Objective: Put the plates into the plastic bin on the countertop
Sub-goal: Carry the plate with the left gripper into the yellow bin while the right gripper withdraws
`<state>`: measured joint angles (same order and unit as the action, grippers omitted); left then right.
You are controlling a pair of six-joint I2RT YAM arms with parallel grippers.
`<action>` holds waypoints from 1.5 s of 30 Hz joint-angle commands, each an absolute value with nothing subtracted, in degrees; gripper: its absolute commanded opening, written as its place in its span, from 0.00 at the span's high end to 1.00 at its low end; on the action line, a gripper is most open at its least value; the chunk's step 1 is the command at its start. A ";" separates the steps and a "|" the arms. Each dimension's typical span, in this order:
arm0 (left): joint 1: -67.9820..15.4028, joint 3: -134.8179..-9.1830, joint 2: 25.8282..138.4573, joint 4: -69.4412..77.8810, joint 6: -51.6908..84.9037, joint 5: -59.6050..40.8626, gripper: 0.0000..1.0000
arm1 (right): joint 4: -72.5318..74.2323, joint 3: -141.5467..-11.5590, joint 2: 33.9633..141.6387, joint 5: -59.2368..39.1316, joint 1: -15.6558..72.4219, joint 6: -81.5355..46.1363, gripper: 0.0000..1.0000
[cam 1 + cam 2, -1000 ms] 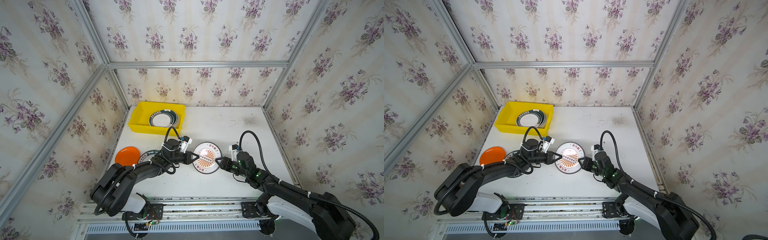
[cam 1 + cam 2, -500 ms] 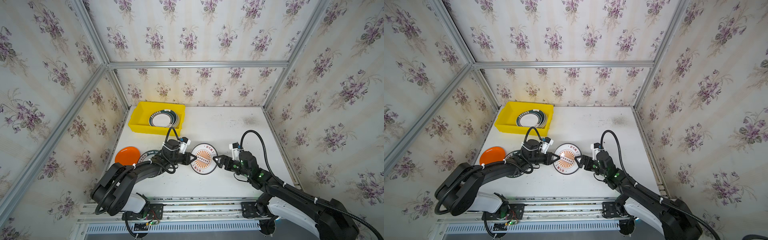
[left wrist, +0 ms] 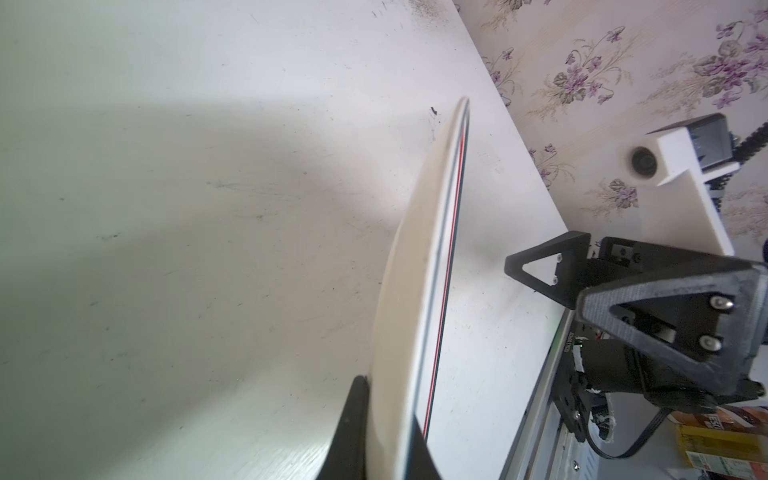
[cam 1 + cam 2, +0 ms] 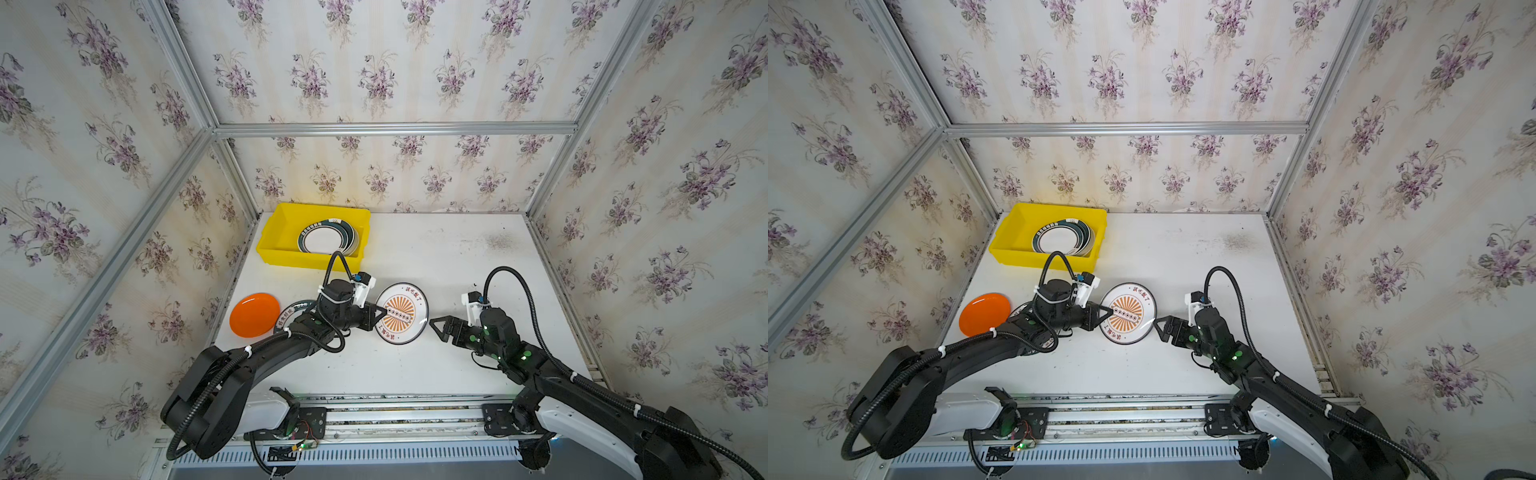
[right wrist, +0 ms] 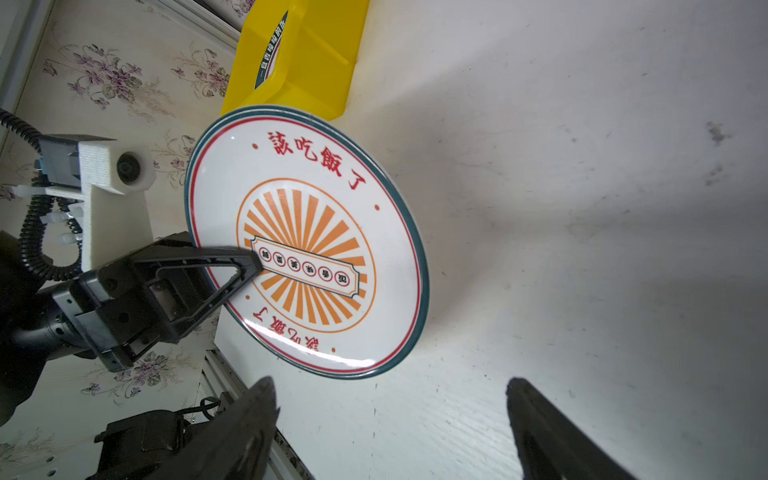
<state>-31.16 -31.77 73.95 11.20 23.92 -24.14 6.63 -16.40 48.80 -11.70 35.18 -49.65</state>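
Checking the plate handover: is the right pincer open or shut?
Open. The right pincer has jaws wide apart, clear of the sunburst plate; the left pincer clamps it.

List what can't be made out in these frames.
Stack of green-rimmed white round plates in the yellow plastic bin: count unclear in both top views; rims overlap.
Green-lettered plate beside the orange round plate: mostly under the left arm, top views.
Orange-sunburst white plate: edge-on in the left wrist view, face hidden.
Left gripper: lower finger under that plate, top views.
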 commanded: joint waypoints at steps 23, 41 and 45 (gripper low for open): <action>-15.46 -46.63 74.56 9.00 31.24 -17.09 0.96 | 9.02 -25.53 58.23 -2.72 34.72 -35.99 0.09; 1.03 -57.86 79.42 5.87 32.23 -11.22 0.97 | 14.21 -25.47 61.37 -10.98 34.15 -32.53 0.04; 1.67 -61.86 83.00 2.81 31.37 -11.52 0.96 | 17.23 -22.91 60.56 -9.67 34.15 -32.43 0.04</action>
